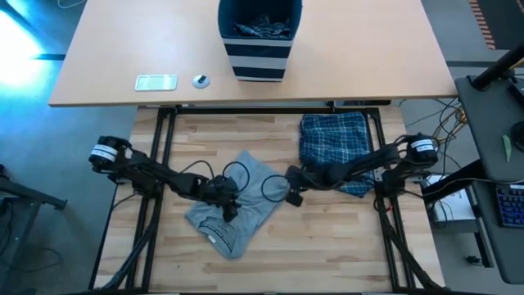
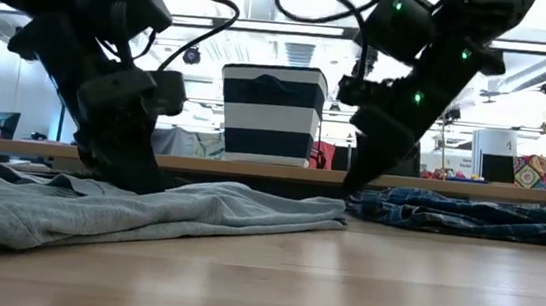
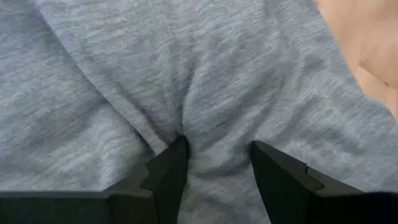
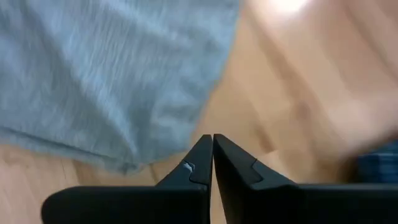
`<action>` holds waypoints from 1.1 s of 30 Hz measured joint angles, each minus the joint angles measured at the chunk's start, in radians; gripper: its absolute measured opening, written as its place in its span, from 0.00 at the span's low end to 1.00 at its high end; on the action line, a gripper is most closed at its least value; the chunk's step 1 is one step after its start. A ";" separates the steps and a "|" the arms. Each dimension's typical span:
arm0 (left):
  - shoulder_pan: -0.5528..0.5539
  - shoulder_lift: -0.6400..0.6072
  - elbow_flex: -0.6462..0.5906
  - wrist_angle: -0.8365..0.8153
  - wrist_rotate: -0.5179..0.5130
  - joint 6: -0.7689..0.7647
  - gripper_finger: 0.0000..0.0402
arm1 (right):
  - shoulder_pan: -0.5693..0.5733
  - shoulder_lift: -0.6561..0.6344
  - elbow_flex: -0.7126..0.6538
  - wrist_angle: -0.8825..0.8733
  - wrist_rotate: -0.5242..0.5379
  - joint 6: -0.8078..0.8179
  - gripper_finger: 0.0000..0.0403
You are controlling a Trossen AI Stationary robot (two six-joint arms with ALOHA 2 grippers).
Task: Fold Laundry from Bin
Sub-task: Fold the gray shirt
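A grey T-shirt [image 1: 255, 176] lies crumpled on the wooden table [image 1: 344, 238], its cloth low and spread in the low view [image 2: 197, 211]. My left gripper [image 1: 229, 205] is down on the shirt's middle, with cloth between its fingers [image 3: 217, 168]. My right gripper [image 1: 293, 197] is shut with nothing in it. It slants down over bare wood just off the shirt's right edge [image 4: 212, 155]. A blue plaid garment [image 1: 334, 143] lies flat at the table's far right. The striped navy bin [image 1: 258, 49] stands on the desk beyond, with more laundry [image 1: 260, 29] inside. My left gripper has a raised ridge of the T-shirt's middle [image 3: 214, 134] between its two fingers, and creases run into the gap. The fingers come from above, slanting down from the table's left. One layer or several, I cannot tell. The shirt rests on the table all round the hold.
The far desk [image 1: 368, 74] also carries a flat pale device [image 1: 155, 82] and a small round thing [image 1: 201, 80]. Bare wood lies near the table's front edge [image 1: 311, 262]. A second desk with cables and a keyboard [image 1: 509, 205] stands off to the right.
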 joint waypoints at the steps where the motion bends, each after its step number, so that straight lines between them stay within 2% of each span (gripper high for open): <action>1: -0.005 0.005 0.000 0.000 -0.005 -0.004 0.42 | 0.000 -0.011 0.000 -0.003 -0.006 -0.002 0.03; 6: -0.012 -0.003 -0.003 0.003 0.008 -0.010 0.42 | 0.029 -0.023 -0.022 -0.009 -0.199 0.008 0.03; 9: -0.013 -0.008 -0.005 0.003 0.007 -0.008 0.42 | 0.040 0.019 -0.033 0.004 -0.213 0.021 0.03; 13: -0.013 -0.008 -0.005 0.003 0.006 -0.002 0.42 | 0.042 0.064 -0.031 0.155 -0.267 0.013 0.03; 16: -0.013 -0.008 -0.005 0.003 0.005 0.000 0.42 | 0.042 0.077 -0.017 0.209 -0.273 0.014 0.03; 26: -0.014 -0.007 -0.005 0.003 0.004 0.008 0.42 | 0.035 0.101 0.012 0.202 -0.219 -0.006 0.03; 31: -0.014 -0.007 -0.006 0.003 0.004 0.008 0.42 | 0.036 0.144 0.012 0.205 -0.280 -0.031 0.03; 33: -0.014 -0.007 -0.006 0.003 0.005 0.008 0.42 | 0.040 0.151 0.013 0.200 -0.270 -0.036 0.03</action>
